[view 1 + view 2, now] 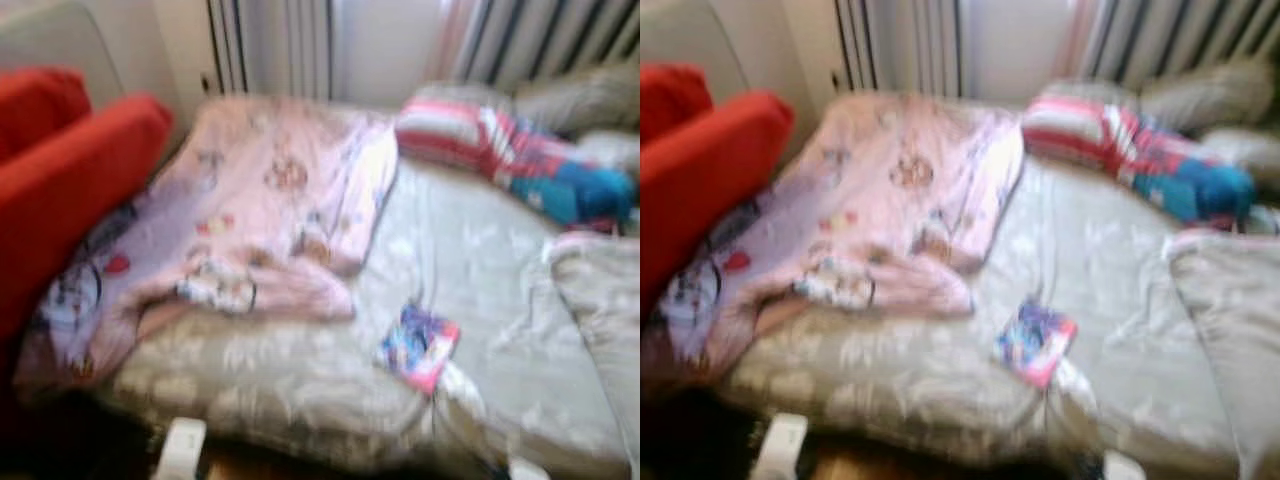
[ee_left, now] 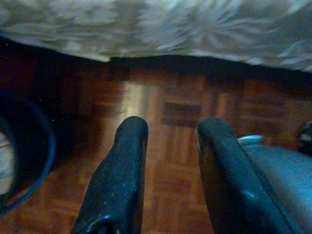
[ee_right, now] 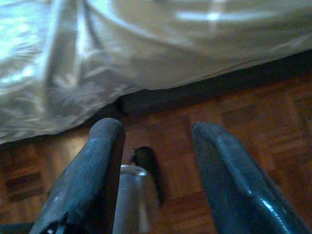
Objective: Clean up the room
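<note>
left pincer apart | right pincer apart | rumpled pink blanket | glossy booklet

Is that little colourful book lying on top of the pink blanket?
No, the book lies on the bare grey bedspread, apart from the pink blanket, which is spread over the other side of the bed.
</note>
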### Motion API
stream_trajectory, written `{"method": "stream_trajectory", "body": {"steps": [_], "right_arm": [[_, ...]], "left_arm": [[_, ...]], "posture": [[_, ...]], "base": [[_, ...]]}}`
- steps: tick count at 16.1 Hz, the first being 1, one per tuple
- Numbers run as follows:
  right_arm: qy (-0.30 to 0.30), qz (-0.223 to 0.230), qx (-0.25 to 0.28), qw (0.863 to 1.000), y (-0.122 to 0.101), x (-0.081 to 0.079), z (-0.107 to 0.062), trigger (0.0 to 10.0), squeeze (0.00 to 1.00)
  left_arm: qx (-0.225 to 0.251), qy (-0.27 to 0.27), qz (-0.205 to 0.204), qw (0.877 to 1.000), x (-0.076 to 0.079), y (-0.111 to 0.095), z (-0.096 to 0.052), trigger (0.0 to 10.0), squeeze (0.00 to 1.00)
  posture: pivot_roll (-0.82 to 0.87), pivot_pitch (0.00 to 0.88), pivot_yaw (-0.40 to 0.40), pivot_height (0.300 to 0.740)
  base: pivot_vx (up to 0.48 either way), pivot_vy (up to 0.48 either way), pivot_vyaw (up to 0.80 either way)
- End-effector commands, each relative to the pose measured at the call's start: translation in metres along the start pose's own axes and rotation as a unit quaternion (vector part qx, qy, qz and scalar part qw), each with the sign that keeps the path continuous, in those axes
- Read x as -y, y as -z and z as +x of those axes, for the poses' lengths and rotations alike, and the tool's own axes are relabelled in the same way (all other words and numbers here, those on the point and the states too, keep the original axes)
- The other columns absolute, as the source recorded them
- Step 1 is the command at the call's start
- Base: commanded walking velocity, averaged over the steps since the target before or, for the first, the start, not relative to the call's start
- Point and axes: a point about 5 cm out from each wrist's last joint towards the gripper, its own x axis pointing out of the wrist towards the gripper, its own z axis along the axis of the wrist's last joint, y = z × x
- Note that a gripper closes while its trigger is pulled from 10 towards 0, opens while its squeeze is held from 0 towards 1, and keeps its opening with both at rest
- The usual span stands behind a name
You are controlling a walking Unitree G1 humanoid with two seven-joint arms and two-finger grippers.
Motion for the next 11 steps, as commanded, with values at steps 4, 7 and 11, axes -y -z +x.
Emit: {"method": "stream_trajectory", "body": {"steps": [4, 7, 11], "right_arm": [[-0.021, 0.003, 0.048, 0.999, -0.006, -0.003, -0.002, 10.0, 0.0], [-0.081, -0.057, 0.232, 0.968, -0.101, -0.04, 0.006, 10.0, 0.0], [-0.122, -0.103, 0.311, 0.937, -0.119, -0.047, -0.006, 10.0, 0.0]], "left_arm": [[0.038, -0.027, -0.047, 0.998, -0.005, 0.005, -0.004, 10.0, 0.0], [0.265, -0.039, -0.046, 0.962, -0.022, -0.078, -0.01, 10.0, 0.0], [0.323, -0.02, -0.038, 0.946, -0.016, -0.084, -0.021, 10.0, 0.0]], "posture": [[0.15, 0.071, -0.036, 0.74], [0.15, 0.068, -0.048, 0.74], [0.12, 0.055, -0.047, 0.74]], "base": [[0.0, 0.0, 0.0], [0.0, 0.0, 0.0], [0.0, 0.0, 0.0]]}}
